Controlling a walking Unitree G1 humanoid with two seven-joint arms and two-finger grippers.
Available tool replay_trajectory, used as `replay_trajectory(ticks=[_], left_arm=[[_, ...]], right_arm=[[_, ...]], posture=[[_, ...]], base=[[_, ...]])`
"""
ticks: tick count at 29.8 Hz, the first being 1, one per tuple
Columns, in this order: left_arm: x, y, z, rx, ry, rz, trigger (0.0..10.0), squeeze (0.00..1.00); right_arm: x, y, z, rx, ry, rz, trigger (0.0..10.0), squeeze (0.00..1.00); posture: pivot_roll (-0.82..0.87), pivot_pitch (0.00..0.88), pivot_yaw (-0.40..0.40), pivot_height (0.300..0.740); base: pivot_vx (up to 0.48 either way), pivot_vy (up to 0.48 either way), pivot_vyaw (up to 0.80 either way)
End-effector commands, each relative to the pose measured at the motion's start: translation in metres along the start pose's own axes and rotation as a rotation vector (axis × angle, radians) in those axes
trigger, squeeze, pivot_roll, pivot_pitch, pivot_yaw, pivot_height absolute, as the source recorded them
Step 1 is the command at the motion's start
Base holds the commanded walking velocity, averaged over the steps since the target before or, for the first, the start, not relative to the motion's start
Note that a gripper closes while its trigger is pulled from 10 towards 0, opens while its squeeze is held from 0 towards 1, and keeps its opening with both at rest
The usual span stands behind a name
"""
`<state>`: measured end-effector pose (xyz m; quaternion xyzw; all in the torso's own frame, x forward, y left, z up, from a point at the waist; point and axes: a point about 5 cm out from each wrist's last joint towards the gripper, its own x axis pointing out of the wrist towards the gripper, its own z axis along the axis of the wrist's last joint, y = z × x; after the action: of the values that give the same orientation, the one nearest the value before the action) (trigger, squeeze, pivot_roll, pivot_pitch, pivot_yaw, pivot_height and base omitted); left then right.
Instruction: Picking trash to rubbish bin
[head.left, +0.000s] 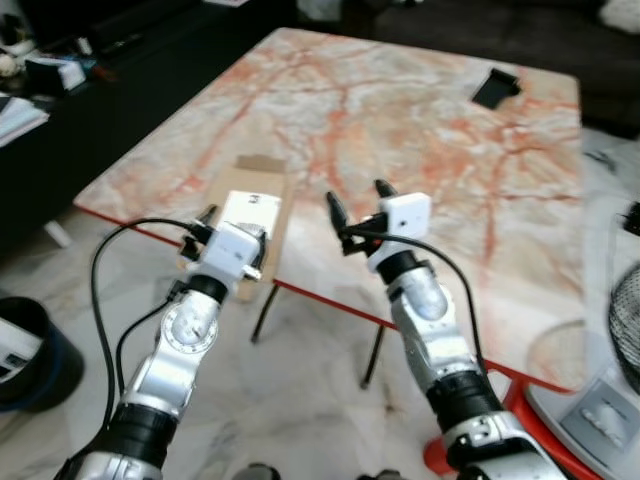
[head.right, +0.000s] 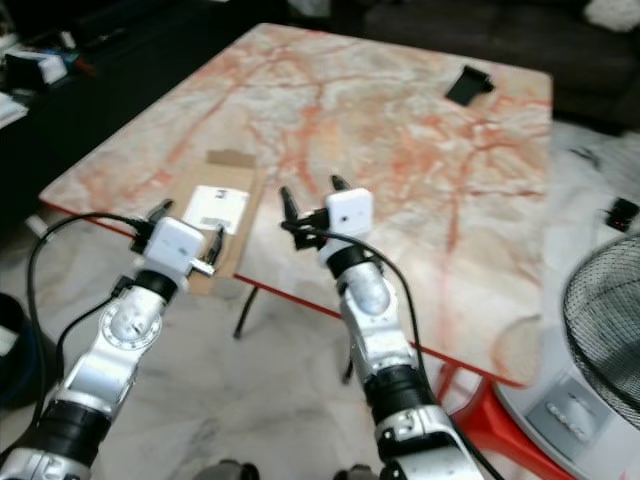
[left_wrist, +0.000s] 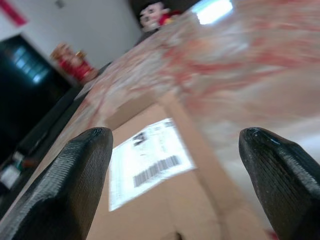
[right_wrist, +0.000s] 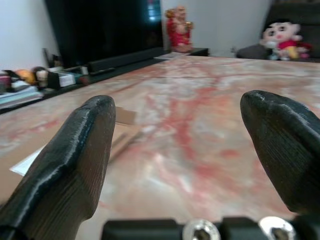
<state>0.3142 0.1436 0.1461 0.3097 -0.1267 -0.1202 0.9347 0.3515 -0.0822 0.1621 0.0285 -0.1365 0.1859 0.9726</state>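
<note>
Both claws spread wide at the table edge

Flattened cardboard box (head.left: 250, 215) lies on the marble table (head.left: 420, 130) near its front edge; left claw (head.left: 232, 240) hovers wide over it; right claw (head.left: 355, 205) wide just beside, holding nothing.

A flat box (head.left: 243, 220) lies on the desk (head.left: 420, 130) at its near edge, at about 10 o'clock. A small object (head.left: 494, 87) lies at the far side, at 1 o'clock. On the floor, a bin (head.left: 25, 352) stands at 8 o'clock and a fan (head.right: 605, 330) at 4 o'clock.
</note>
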Motion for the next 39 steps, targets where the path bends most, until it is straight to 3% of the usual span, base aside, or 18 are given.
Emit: replay_trajectory(ticks=[1, 3, 4, 5, 11, 15, 19, 27, 34, 39], left_arm=[[-0.007, -0.001, 0.005, 0.087, -0.043, -0.054, 10.0, 1.00], [-0.010, -0.003, 0.005, 0.098, -0.047, -0.074, 10.0, 1.00], [-0.012, -0.005, 0.005, 0.113, -0.049, -0.098, 10.0, 0.93], [-0.014, -0.006, 0.005, 0.156, -0.048, -0.129, 10.0, 0.00], [-0.016, -0.005, 0.005, 0.278, -0.041, -0.173, 10.0, 0.00], [-0.020, -0.010, -0.004, 0.387, 0.013, -0.242, 10.0, 0.00], [-0.021, -0.012, -0.009, 0.409, 0.041, -0.263, 10.0, 0.00], [-0.021, -0.007, -0.041, 0.533, 0.242, -0.299, 10.0, 0.00], [-0.015, 0.004, -0.047, 0.569, 0.285, -0.239, 10.0, 0.00], [-0.002, 0.017, -0.046, 0.600, 0.277, -0.170, 10.0, 0.00]], right_arm=[[0.000, 0.006, -0.001, 0.003, 0.002, 0.016, 10.0, 0.00], [-0.001, 0.006, -0.002, 0.004, 0.004, 0.016, 10.0, 0.00], [-0.001, 0.006, -0.002, 0.004, 0.006, 0.017, 10.0, 0.00], [-0.001, 0.007, -0.002, 0.005, 0.007, 0.018, 10.0, 0.00], [0.000, 0.008, -0.002, 0.008, 0.008, 0.023, 10.0, 0.00], [0.000, 0.008, -0.002, 0.009, 0.009, 0.025, 10.0, 0.00], [0.000, 0.008, -0.002, 0.010, 0.009, 0.026, 10.0, 0.00], [0.000, 0.007, -0.002, 0.008, 0.010, 0.021, 10.0, 0.00], [0.000, 0.007, -0.002, 0.007, 0.008, 0.022, 10.0, 0.00], [0.001, 0.008, -0.001, 0.009, 0.008, 0.026, 10.0, 0.00]], posture=[[0.14, 0.155, -0.021, 0.740], [0.14, 0.158, -0.021, 0.740], [0.14, 0.160, -0.022, 0.740], [0.14, 0.161, -0.022, 0.740], [0.15, 0.167, -0.025, 0.740], [0.15, 0.166, -0.024, 0.740], [0.15, 0.166, -0.024, 0.740], [0.14, 0.152, -0.023, 0.740], [0.14, 0.149, -0.026, 0.740], [0.14, 0.154, -0.032, 0.740]], base=[[0.000, 0.000, 0.00], [0.000, 0.000, 0.00], [0.000, 0.000, 0.00], [0.000, 0.000, 0.00], [0.000, 0.000, 0.00], [0.000, 0.000, 0.00], [0.000, 0.000, 0.00], [0.000, 0.000, 0.00], [0.000, 0.000, 0.00], [0.000, 0.000, 0.00]])
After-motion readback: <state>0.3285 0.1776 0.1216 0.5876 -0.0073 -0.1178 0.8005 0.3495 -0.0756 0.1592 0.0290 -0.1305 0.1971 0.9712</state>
